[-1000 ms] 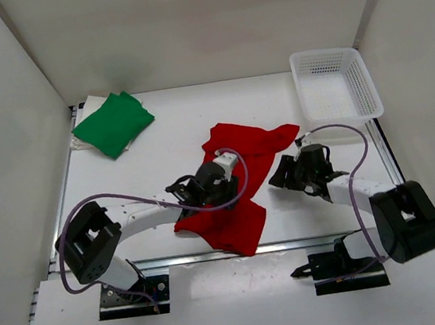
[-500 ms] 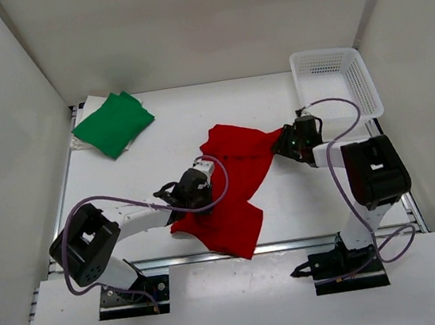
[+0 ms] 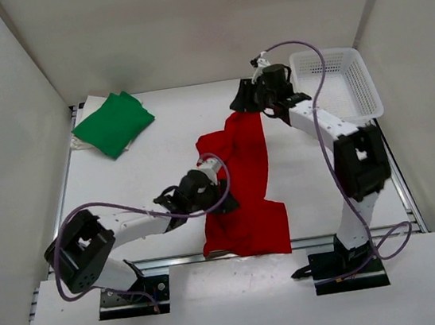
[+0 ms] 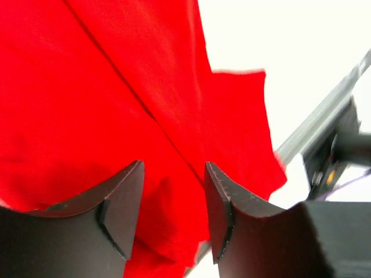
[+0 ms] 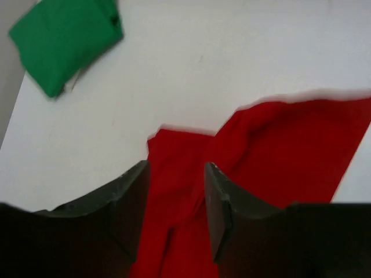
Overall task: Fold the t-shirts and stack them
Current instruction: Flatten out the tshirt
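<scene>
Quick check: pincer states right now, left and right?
Left pincer: open, over the red shirt.
Right pincer: open, over the red shirt.

A white surface (image 3: 145, 164) carries a red t-shirt (image 3: 244, 183) stretched from far centre to its near edge. At far left a folded green t-shirt (image 3: 113, 124) rests on a cream-white t-shirt (image 3: 91, 104). A white mesh basket (image 3: 367, 83) sits far right.

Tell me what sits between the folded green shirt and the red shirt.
Only bare white table separates the green shirt from the red shirt. The top external view shows it, and the right wrist view agrees.
</scene>
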Controlling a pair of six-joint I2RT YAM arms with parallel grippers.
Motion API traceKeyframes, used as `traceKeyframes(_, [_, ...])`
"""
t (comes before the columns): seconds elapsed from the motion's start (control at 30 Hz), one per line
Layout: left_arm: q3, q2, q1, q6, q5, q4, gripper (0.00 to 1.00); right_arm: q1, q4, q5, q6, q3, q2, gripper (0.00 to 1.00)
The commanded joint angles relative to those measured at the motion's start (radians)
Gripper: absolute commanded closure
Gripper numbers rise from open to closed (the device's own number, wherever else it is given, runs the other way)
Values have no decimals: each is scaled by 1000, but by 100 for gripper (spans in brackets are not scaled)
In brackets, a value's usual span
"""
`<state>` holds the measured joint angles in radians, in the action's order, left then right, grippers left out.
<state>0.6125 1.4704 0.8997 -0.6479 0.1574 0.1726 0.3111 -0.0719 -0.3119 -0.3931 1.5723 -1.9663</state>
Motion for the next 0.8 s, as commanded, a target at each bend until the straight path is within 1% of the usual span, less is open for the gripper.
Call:
traceKeyframes(0.0, [44, -137, -137, 25, -59, -8, 44, -16, -21, -47, 24, -220, 255, 59])
traceKeyframes(0.03, [76, -148, -186, 62, -94, -31, 42, -17, 33, -49, -8, -345, 326, 59])
traceKeyframes(0.07, [96, -125, -205, 80, -139, -74, 38, -27, 52, -46, -38, -467, 361, 61])
traceKeyframes(0.1, [171, -81, -241, 117, -148, -112, 36, -18, 96, -47, -59, -583, 427, 64])
traceKeyframes(0.13, [206, -58, -266, 157, -156, -155, 34, -15, 142, -38, -69, -647, 458, 67])
traceKeyframes(0.17, [287, -12, -272, 190, -207, -172, 31, -7, 156, -32, -82, -738, 518, 71])
traceKeyframes(0.2, [308, 7, -274, 208, -220, -173, 28, 2, 153, -24, -88, -785, 574, 73])
traceKeyframes(0.27, [354, 77, -278, 261, -248, -164, 26, 28, 124, 13, -85, -927, 662, 72])
traceKeyframes(0.3, [384, 106, -277, 296, -239, -156, 26, 46, 104, 31, -81, -993, 728, 70])
traceKeyframes(0.33, [418, 123, -263, 341, -237, -151, 24, 55, 78, 69, -84, -1024, 798, 68])
traceKeyframes(0.37, [438, 163, -251, 384, -222, -162, 23, 75, 49, 94, -105, -1087, 828, 66])
traceKeyframes(0.43, [530, 237, -231, 453, -203, -173, 21, 94, 23, 106, -154, -1213, 973, 59])
traceKeyframes(0.5, [595, 293, -177, 525, -252, -238, 17, 108, -53, 135, -193, -1271, 1073, 57])
traceKeyframes(0.53, [642, 313, -165, 572, -271, -251, 15, 115, -68, 155, -194, -1287, 1128, 53])
traceKeyframes(0.57, [670, 364, -148, 608, -303, -274, 14, 123, -110, 166, -210, -1314, 1161, 52])
traceKeyframes(0.6, [719, 408, -139, 619, -318, -306, 13, 118, -135, 155, -223, -1336, 1207, 50])
traceKeyframes(0.67, [815, 479, -148, 608, -358, -347, 15, 88, -158, 104, -225, -1356, 1259, 49])
traceKeyframes(0.7, [835, 519, -159, 599, -357, -364, 20, 83, -148, 85, -231, -1373, 1267, 48])
traceKeyframes(0.73, [869, 550, -163, 588, -352, -373, 27, 86, -141, 57, -254, -1385, 1265, 49])
traceKeyframes(0.77, [897, 568, -182, 570, -352, -387, 30, 94, -135, 63, -251, -1391, 1258, 49])
